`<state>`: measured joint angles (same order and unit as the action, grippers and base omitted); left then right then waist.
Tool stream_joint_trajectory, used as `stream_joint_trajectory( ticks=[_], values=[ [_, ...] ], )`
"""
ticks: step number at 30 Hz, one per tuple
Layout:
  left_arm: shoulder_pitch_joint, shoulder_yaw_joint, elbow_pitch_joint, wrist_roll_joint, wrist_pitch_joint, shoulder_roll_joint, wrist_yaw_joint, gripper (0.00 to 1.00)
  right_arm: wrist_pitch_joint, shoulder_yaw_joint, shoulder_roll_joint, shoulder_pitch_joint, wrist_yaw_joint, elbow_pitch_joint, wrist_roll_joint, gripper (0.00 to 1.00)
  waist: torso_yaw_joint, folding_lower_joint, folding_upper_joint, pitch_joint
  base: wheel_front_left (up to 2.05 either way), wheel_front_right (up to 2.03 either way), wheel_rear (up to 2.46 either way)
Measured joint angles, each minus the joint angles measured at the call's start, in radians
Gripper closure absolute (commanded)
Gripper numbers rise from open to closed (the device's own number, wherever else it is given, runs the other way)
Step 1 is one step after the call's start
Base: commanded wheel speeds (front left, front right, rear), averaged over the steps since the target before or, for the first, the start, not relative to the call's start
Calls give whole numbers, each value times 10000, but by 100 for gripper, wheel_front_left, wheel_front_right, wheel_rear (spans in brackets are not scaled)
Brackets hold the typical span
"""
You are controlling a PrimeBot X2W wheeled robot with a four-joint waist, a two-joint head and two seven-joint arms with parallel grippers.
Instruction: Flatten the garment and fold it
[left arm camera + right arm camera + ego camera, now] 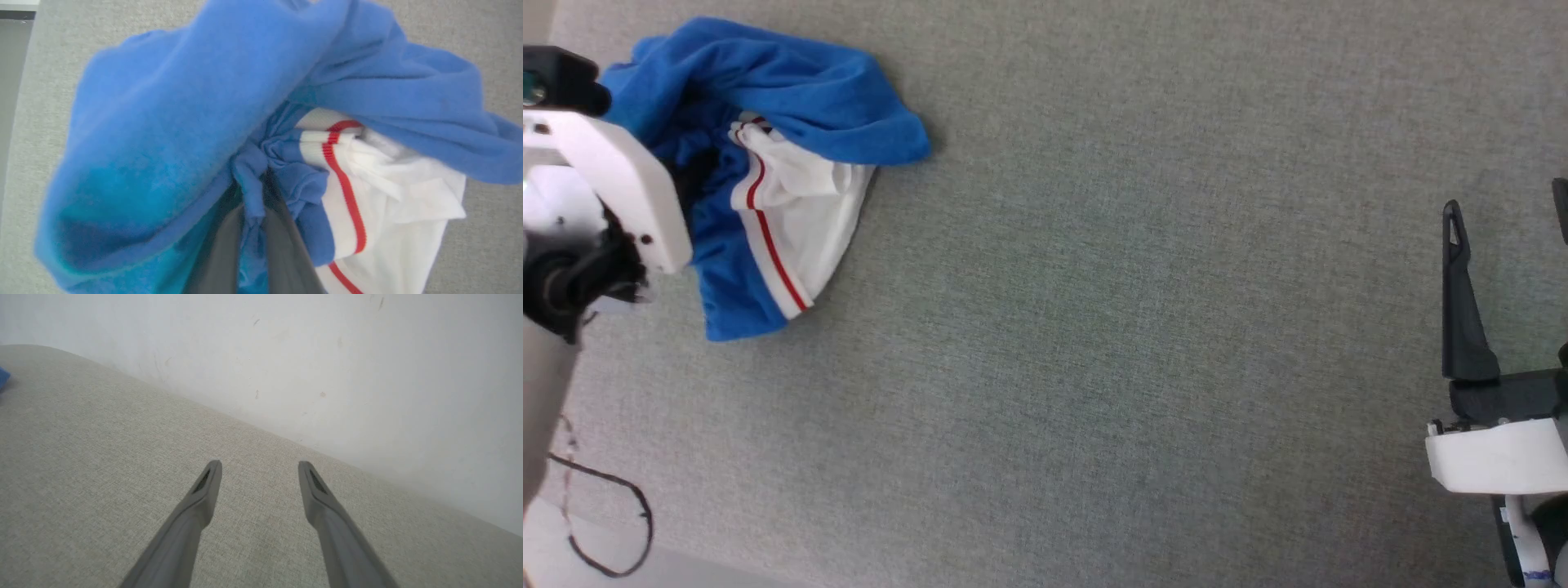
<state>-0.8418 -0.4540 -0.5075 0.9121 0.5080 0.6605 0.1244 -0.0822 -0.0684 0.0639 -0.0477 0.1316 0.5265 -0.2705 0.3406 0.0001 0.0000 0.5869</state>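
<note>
- The shirt [792, 98] lies crumpled in a heap at the far left of the bench [1135, 327], nothing flattened yet.
- The left tool [253, 192] is pinching a blue fold in the heap's middle, likely to lift it and shake it loose.
- The right tool [259, 469] hangs spread and empty over bare bench at the near right, well apart from the shirt, probably waiting for an edge to take.

Grey woven surface [1135, 327] carries one item: the garment [792, 106], a crumpled heap bunched around the left gripper [254, 204]. Beyond the right gripper [259, 469] the same weave meets a white wall [327, 355], with the garment well apart.
</note>
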Motion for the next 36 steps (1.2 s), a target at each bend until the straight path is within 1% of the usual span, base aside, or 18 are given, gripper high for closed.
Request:
stream_joint_trajectory(
  ticks=[3,8,10,15,21,23,25,31,36],
  values=[
    [-134,-54,-31,2,-265,293,0,100,169,-13,-17,-10,0,-184,121,0,-4,-1,0,-247,0,0,0],
    [-666,-46,75,-113,-518,989,0,100,619,-132,-84,-49,0,-673,428,0,-28,-2,0,-831,0,0,0],
    [-906,27,224,-182,-598,1160,0,100,821,-217,-102,-53,0,-869,575,0,-49,-2,0,-1116,0,0,0],
    [-1731,253,968,-405,-773,1354,-52,100,1258,-552,-115,-38,0,-1480,1384,0,-135,-2,0,-1920,0,0,0],
    [-2989,464,2222,-508,-510,1338,-449,100,1770,-892,-119,196,0,-2094,2184,0,-302,-4,0,-2939,0,0,0],
    [-3488,520,2615,-506,-337,1250,-642,100,1933,-970,-119,258,0,-2257,2393,0,-376,-4,0,-3250,0,0,0],
    [-3981,569,2997,-497,-142,1047,-844,100,2079,-1035,-119,324,0,-2403,2566,0,-462,-5,0,-3531,0,0,0],
    [-5215,564,3946,-343,324,107,-1526,100,2439,-1218,-117,328,0,-2738,2826,0,-886,-3,0,-4062,0,0,0],
    [-5565,376,4487,-130,644,-805,-2094,100,2600,-1346,-119,327,0,-2867,3005,0,-1367,-2,0,-4234,0,0,0]
  ],
)
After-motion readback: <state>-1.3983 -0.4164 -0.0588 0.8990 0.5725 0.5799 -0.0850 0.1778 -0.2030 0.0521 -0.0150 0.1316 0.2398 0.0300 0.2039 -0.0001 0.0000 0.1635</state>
